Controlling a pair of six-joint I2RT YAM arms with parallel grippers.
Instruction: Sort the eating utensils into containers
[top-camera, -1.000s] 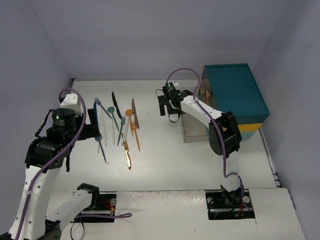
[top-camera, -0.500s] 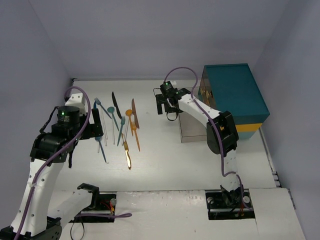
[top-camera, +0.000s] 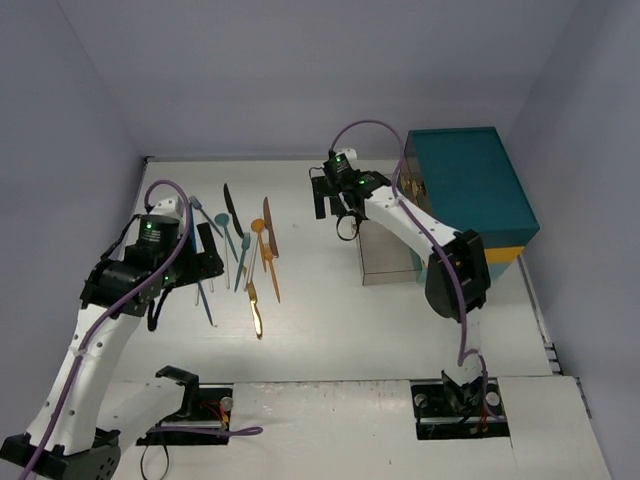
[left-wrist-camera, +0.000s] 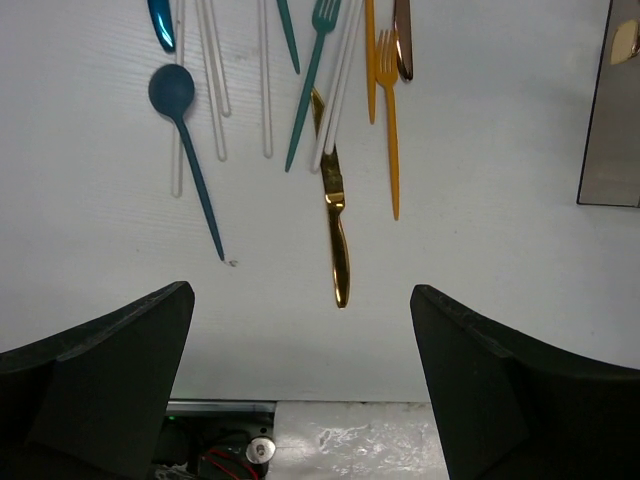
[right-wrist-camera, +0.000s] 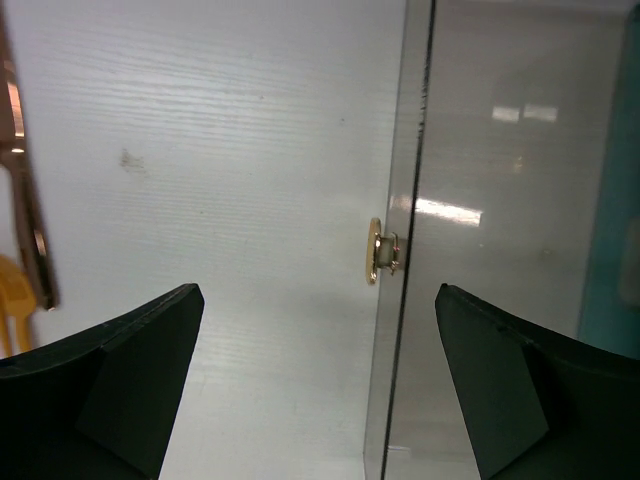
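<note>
Several thin utensils lie in a loose row on the white table: a gold knife (top-camera: 256, 310) (left-wrist-camera: 338, 230), an orange fork (top-camera: 270, 270) (left-wrist-camera: 390, 130), a blue spoon (top-camera: 205, 300) (left-wrist-camera: 180, 110), a teal fork (left-wrist-camera: 310, 80), a dark knife (top-camera: 232, 210) and some clear ones. My left gripper (top-camera: 208, 255) (left-wrist-camera: 300, 400) is open and empty, above the near ends of the row. A clear box (top-camera: 385, 255) (right-wrist-camera: 500, 200) with a gold knob (right-wrist-camera: 374, 252) stands right of centre. My right gripper (top-camera: 328, 205) (right-wrist-camera: 315, 400) is open and empty, facing the knob.
A large teal chest (top-camera: 465, 185) with a yellow band stands behind and to the right of the clear box. A copper-coloured knife (right-wrist-camera: 25, 200) shows at the left edge of the right wrist view. Walls close in the table at the back and sides.
</note>
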